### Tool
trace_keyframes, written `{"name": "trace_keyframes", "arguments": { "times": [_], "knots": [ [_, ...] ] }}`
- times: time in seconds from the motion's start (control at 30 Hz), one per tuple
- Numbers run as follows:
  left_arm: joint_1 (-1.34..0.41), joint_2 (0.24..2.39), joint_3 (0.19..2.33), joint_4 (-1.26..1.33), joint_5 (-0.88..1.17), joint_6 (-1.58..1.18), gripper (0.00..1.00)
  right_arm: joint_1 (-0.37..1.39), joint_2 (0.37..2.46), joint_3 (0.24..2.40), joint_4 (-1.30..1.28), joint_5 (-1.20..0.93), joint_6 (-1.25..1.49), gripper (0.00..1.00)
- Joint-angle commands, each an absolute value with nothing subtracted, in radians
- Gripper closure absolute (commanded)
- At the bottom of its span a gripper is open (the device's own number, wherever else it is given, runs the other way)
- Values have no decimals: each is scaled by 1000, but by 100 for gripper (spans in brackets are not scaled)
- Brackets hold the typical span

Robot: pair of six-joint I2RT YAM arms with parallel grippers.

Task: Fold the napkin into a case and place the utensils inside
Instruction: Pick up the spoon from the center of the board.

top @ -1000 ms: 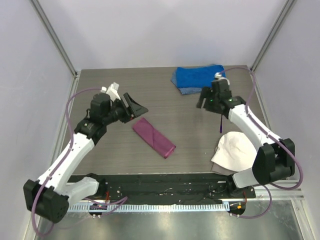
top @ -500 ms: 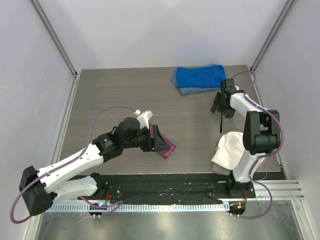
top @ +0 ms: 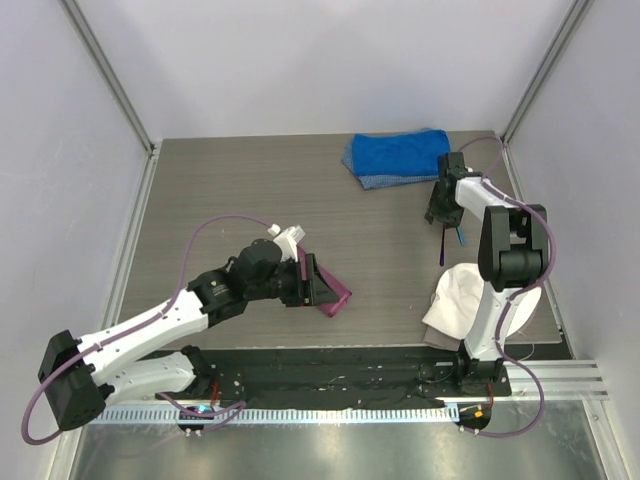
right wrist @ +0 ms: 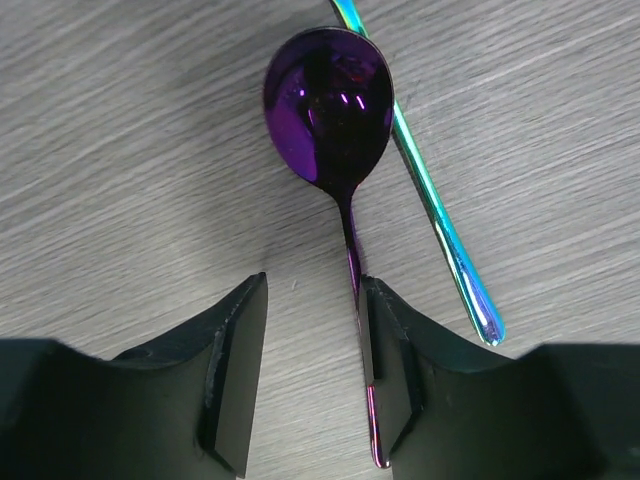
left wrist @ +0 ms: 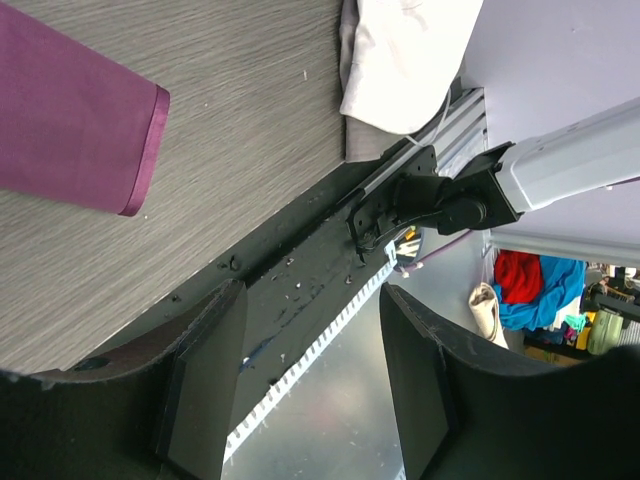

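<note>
The magenta napkin lies folded as a narrow strip; only its near end [top: 338, 296] shows past my left gripper [top: 318, 283], which hovers over it, open and empty. In the left wrist view the strip [left wrist: 70, 130] lies at the upper left, away from the open gripper [left wrist: 315, 385]. The spoon [right wrist: 328, 105] with the shiny purple bowl lies on the table, its thin handle running along the inner face of the right finger [right wrist: 395, 360]. The teal fork handle [right wrist: 440, 220] lies beside it, outside the jaws. My right gripper [right wrist: 312, 370] is open, low over the spoon [top: 443, 245].
A thick blue towel [top: 398, 155] lies at the back of the table. A white cloth [top: 470, 300] lies at the front right, also in the left wrist view [left wrist: 410, 50]. The black base rail [top: 330, 365] runs along the near edge.
My left arm swung back and right until its gripper came over the napkin strip. My right arm pulled back to the right and lowered its open gripper over the spoon handle.
</note>
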State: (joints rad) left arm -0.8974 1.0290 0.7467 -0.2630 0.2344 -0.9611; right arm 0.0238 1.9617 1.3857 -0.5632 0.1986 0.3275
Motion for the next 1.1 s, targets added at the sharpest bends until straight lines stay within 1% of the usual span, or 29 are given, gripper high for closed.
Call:
{"name": "trace_keyframes", "arguments": {
  "times": [0.0,0.13,0.27,0.37,0.4,0.57,0.67,0.7,0.8,0.93,1.07],
  "knots": [
    [-902,1015,755,-241,222,-943,40,15,1967,1420,-557,224,305,52],
    [-902,1028,761,-235,222,-940,40,14,1985,1419,-557,224,307,56],
    [-902,1040,765,-232,229,-942,41,12,2005,1417,-549,212,311,65],
    [-902,1048,767,-224,230,-943,41,14,2006,1407,-540,216,316,69],
    [-902,1052,769,-222,232,-943,40,12,2008,1396,-538,224,319,73],
    [-902,1066,769,-219,253,-953,35,12,2002,1350,-514,204,336,82],
    [-902,1066,765,-209,247,-957,33,12,1990,1309,-479,128,359,97],
    [-902,1071,768,-210,247,-963,32,12,1990,1287,-471,88,373,99],
    [-902,1084,775,-206,245,-969,32,12,1959,1243,-433,34,405,99],
    [-902,1120,781,-190,249,-979,31,12,1872,1171,-385,-130,449,99],
    [-902,1169,788,-157,236,-986,31,28,1720,1074,-299,-254,489,99]
  ]
}}
